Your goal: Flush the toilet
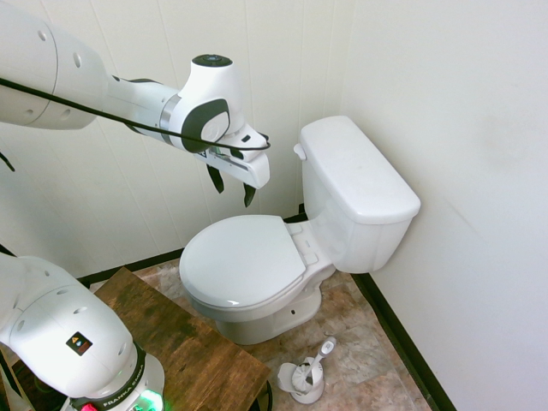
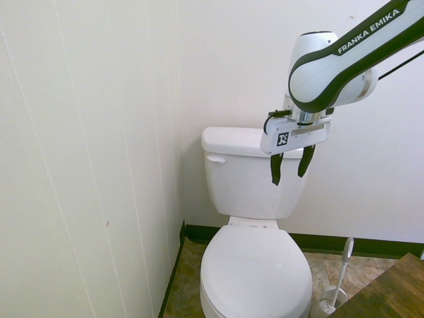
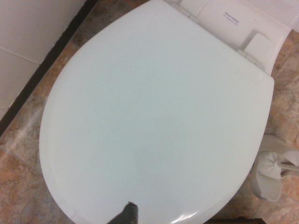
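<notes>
One arm is all we have here, and in the first exterior view it reaches in from the left with its gripper (image 1: 231, 187) hanging in the air above the closed seat lid (image 1: 240, 257), fingers spread apart and holding nothing. Moving right, we come to the toilet (image 1: 342, 223) standing against the corner walls, its boxy tank (image 1: 355, 184) behind the bowl, and the small white flush lever (image 1: 299, 151) on the upper corner of the tank's front, on the side nearest the gripper. The gripper is near the lever but clearly apart from it, and nothing has been pressed yet. Further right and lower, a toilet brush (image 1: 306, 375) stands in its holder on the tiled floor (image 1: 377, 342) beside the bowl.

The second exterior view shows the lever (image 2: 215, 159) at the left of the tank front, with the gripper (image 2: 291, 167) off to its right, in front of the tank.

We judge the risks as these. The lever is small and glossy, so a finger coming down off-centre could slide off it and leave the toilet unflushed. Travelling sideways too low, the spread fingers could knock the tank's face or lid edge. Pushing past the lever's travel could strain it.
</notes>
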`<state>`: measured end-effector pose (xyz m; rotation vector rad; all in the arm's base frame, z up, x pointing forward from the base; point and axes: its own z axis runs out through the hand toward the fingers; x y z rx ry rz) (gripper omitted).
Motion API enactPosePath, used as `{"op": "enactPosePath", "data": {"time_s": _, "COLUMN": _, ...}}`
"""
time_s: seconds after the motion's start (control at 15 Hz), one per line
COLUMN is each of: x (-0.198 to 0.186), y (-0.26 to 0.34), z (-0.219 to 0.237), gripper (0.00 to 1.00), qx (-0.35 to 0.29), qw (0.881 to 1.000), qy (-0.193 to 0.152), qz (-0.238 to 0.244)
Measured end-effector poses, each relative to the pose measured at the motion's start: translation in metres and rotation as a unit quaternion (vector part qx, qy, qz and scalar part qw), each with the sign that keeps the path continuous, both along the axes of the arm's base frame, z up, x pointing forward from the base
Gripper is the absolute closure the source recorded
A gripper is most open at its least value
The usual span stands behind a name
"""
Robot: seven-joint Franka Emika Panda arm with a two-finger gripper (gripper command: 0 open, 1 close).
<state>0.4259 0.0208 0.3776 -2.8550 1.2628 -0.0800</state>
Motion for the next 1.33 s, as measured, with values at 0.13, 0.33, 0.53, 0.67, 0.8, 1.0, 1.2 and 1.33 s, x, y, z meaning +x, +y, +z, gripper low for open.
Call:
{"op": "enactPosePath", "data": {"time_s": 0.13, "x": 0.001, "y": 0.001, "z": -0.002, "gripper": 0.0, "qx": 0.0, "qw": 1.0, "qy": 0.002, "qz": 0.001}}
{"op": "enactPosePath", "data": {"time_s": 0.33, "x": 0.015, "y": 0.017, "z": 0.0, "gripper": 0.0, "qx": 0.002, "qw": 1.0, "qy": -0.007, "qz": -0.011}}
{"op": "enactPosePath", "data": {"time_s": 0.53, "x": 0.052, "y": 0.048, "z": 0.002, "gripper": 0.0, "qx": 0.009, "qw": 0.999, "qy": -0.023, "qz": -0.046}}
{"op": "enactPosePath", "data": {"time_s": 0.67, "x": 0.084, "y": 0.062, "z": -0.006, "gripper": 0.0, "qx": 0.008, "qw": 0.996, "qy": -0.032, "qz": -0.077}}
{"op": "enactPosePath", "data": {"time_s": 0.8, "x": 0.123, "y": 0.072, "z": -0.014, "gripper": 0.0, "qx": 0.009, "qw": 0.994, "qy": -0.043, "qz": -0.1}}
{"op": "enactPosePath", "data": {"time_s": 1.0, "x": 0.179, "y": 0.078, "z": -0.021, "gripper": 0.0, "qx": 0.005, "qw": 0.991, "qy": -0.061, "qz": -0.123}}
{"op": "enactPosePath", "data": {"time_s": 1.2, "x": 0.223, "y": 0.073, "z": -0.023, "gripper": 0.0, "qx": 0.006, "qw": 0.987, "qy": -0.078, "qz": -0.14}}
{"op": "enactPosePath", "data": {"time_s": 1.33, "x": 0.242, "y": 0.07, "z": -0.022, "gripper": 1.0, "qx": 0.003, "qw": 0.984, "qy": -0.087, "qz": -0.153}}
